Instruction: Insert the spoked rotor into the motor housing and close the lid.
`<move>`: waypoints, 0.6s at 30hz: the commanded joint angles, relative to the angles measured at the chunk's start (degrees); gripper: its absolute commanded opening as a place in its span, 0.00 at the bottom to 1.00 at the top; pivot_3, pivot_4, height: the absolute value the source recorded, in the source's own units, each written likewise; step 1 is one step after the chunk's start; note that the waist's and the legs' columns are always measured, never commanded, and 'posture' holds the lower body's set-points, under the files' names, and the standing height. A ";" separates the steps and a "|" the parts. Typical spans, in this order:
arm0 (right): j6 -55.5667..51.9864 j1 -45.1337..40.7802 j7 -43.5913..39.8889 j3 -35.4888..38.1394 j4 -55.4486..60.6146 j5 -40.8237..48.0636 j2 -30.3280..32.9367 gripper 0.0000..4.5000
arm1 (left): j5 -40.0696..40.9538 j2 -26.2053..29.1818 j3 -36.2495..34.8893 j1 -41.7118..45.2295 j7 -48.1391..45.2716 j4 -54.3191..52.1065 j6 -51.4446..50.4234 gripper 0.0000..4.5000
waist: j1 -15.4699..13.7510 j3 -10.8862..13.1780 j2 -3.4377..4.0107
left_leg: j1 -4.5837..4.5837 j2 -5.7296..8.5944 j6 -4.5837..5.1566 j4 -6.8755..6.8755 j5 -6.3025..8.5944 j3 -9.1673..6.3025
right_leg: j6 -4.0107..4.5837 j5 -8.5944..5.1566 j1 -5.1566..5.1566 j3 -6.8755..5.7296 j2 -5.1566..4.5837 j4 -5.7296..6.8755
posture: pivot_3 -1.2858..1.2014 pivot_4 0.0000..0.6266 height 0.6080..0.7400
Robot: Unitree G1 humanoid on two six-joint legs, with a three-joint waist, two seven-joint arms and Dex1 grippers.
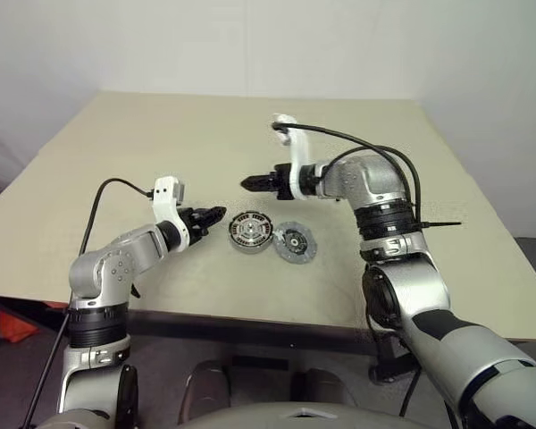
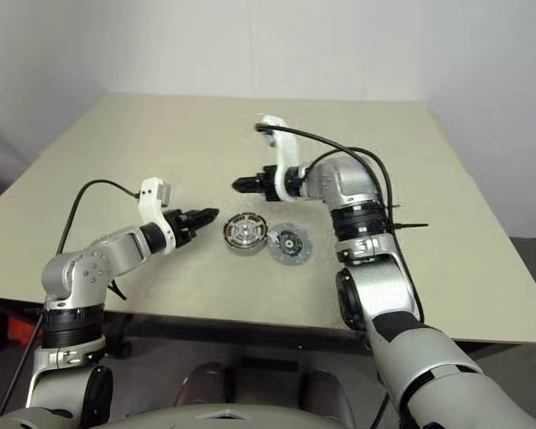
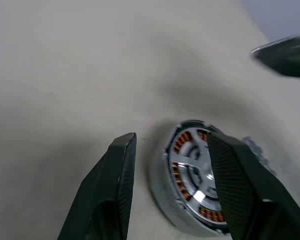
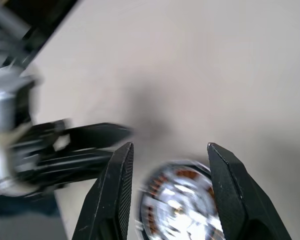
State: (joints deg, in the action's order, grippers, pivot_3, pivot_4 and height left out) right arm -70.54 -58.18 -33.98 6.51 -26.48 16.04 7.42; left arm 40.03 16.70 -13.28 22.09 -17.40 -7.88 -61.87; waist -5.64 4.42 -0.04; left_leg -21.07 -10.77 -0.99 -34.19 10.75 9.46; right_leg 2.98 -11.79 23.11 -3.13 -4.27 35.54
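Note:
The motor housing (image 1: 250,232) lies flat on the table (image 1: 161,143), a dark-rimmed disc with copper windings (image 3: 182,142). A silvery spoked rotor (image 3: 197,172) sits in its middle. A smaller silvery disc with a dark centre, the lid (image 1: 296,243), lies flat against the housing's right side. My left gripper (image 1: 218,214) hovers just left of the housing, open and empty, its fingers (image 3: 117,170) framing the housing's rim. My right gripper (image 1: 248,183) hangs above and behind the housing, pointing left, open and empty; between its fingers (image 4: 115,185) the housing (image 4: 180,205) shows below.
The beige table stretches wide on all sides of the two discs. Its front edge (image 1: 250,315) runs close below them. A black cable (image 1: 357,143) loops over my right arm. In the right wrist view the left gripper (image 4: 90,142) shows beside the housing.

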 commanded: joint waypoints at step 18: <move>-15.84 14.67 -0.40 10.90 3.45 9.91 19.48 0.58 | -0.74 1.07 3.49 2.96 -3.59 2.54 0.47 0.53 | -0.67 -0.02 0.05 | 0.01 0.04 0.03 -0.01 0.01 0.01 | 0.00 0.02 -0.05 -0.01 0.00 -0.02 | 0.52 0.00 1.00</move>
State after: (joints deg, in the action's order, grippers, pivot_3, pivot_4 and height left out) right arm -84.65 -43.91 -33.21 15.99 -25.43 23.45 26.33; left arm 39.16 17.44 -9.45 24.54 -20.53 -4.22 -62.26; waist -6.31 4.40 0.01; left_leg -21.07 -10.72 -0.96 -34.20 10.76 9.46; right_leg 2.99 -11.77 23.06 -3.14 -4.27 35.52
